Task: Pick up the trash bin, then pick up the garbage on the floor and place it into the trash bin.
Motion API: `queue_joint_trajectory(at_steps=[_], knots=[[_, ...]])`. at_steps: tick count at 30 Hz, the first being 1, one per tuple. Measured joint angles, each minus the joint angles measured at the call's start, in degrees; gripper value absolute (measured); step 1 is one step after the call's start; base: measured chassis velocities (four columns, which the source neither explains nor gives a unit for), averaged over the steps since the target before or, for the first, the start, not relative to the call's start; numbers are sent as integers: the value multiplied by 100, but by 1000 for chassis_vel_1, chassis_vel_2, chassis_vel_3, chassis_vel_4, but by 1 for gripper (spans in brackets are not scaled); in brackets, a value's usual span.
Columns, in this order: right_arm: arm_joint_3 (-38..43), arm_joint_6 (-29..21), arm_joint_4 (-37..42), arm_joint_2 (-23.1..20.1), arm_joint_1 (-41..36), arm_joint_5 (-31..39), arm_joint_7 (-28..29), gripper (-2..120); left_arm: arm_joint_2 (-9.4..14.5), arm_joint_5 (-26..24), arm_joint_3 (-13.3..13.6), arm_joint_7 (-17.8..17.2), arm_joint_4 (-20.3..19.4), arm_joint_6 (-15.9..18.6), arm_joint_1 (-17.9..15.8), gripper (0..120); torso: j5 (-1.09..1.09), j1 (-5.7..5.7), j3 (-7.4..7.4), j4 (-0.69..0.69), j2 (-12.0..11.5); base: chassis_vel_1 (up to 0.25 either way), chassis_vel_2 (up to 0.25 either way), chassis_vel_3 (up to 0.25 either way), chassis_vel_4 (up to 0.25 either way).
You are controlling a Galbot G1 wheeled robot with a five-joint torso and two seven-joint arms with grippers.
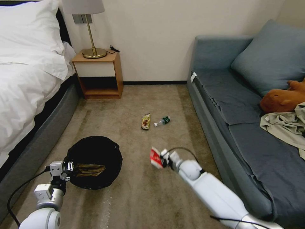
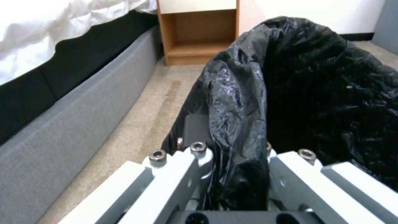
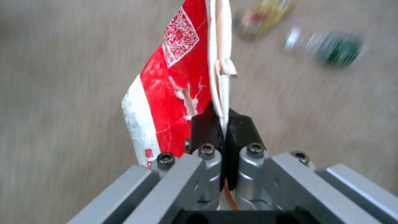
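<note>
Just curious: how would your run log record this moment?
left gripper: holds trash bin rim | right gripper: holds red-and-white carton | floor: snack wrapper, bottle

The floor behind the red-and-white carton (image 3: 174,84) is blurred in the right wrist view, and there the snack wrapper (image 3: 265,15) and the small bottle (image 3: 331,48) are only soft smears; the wrapper is cut off by the picture's edge. The black bag hides the white wall of the trash bin (image 2: 315,93), and its rim covers one finger of the left gripper (image 2: 232,149). In the head view the print on the wrapper (image 1: 145,121) is too small to read.
</note>
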Motion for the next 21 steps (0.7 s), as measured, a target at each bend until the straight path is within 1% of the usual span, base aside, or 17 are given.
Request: queue_joint_trajectory(at_steps=[3, 4, 5, 6, 7, 8, 11, 12, 14, 15, 18, 19, 20, 21], knots=[[162, -1, 238, 21, 202, 336, -1, 0, 5, -10, -1, 0, 10, -7, 1, 4, 0, 0, 0, 0, 0, 0, 0, 0, 0], [255, -32, 467, 48, 334, 705, 49, 0, 10, -16, -1, 0, 15, -9, -3, 4, 0, 0, 0, 0, 0, 0, 0, 0, 0], [255, -32, 467, 48, 334, 705, 49, 0, 10, -16, -1, 0, 15, -9, -3, 4, 0, 0, 0, 0, 0, 0, 0, 0, 0], [294, -41, 595, 61, 398, 918, 93, 0, 12, -17, 0, -1, 18, -8, -8, 4, 0, 0, 0, 1, 0, 0, 0, 0, 0], [368, -33, 849, 91, 504, 1300, 163, 0, 15, -32, 5, -1, 18, -8, -17, 4, -1, 0, 0, 1, 0, 0, 0, 0, 0], [368, -33, 849, 91, 504, 1300, 163, 0, 15, -32, 5, -1, 18, -8, -17, 4, -1, 0, 0, 1, 0, 0, 0, 0, 0], [438, -88, 1420, 204, 629, 2091, 386, 0, 32, -258, 56, -5, -40, 47, -24, 4, -2, 0, 0, 1, 0, 0, 0, 0, 0], [438, -88, 1420, 204, 629, 2091, 386, 0, 32, -258, 56, -5, -40, 47, -24, 4, -2, 0, 0, 1, 0, 0, 0, 0, 0], [321, -153, 1767, 236, 622, 2489, 517, 0, 53, -351, 72, -5, -86, 99, -31, 4, -1, 0, 0, 0, 0, 0, 0, 0, 0], [190, -176, 1992, 260, 573, 2609, 593, 0, 64, -397, 79, -6, -105, 132, -41, 4, -2, 0, 0, 0, 0, 0, 0, 0, 0], [73, -188, 2124, 291, 513, 2628, 674, 0, 68, -421, 88, -13, -111, 153, -58, 4, -1, 0, 0, 0, 0, 0, 0, 0, 0], [-70, -197, 2284, 349, 429, 2629, 816, 0, 68, -431, 103, -31, -112, 163, -76, 4, -1, 0, 0, 0, 0, 0, 0, 0, 0], [-389, -220, 2542, 511, 258, 2642, 1103, 0, 67, -479, 158, -59, -125, 192, -110, 4, -1, 0, 0, 1, 0, 0, 0, 0, 0], [-681, -236, 2649, 636, 102, 2629, 1237, 0, 68, -608, 218, -61, -136, 238, -143, 4, -2, 0, -1, 1, 0, 0, 0, 0, 0]])
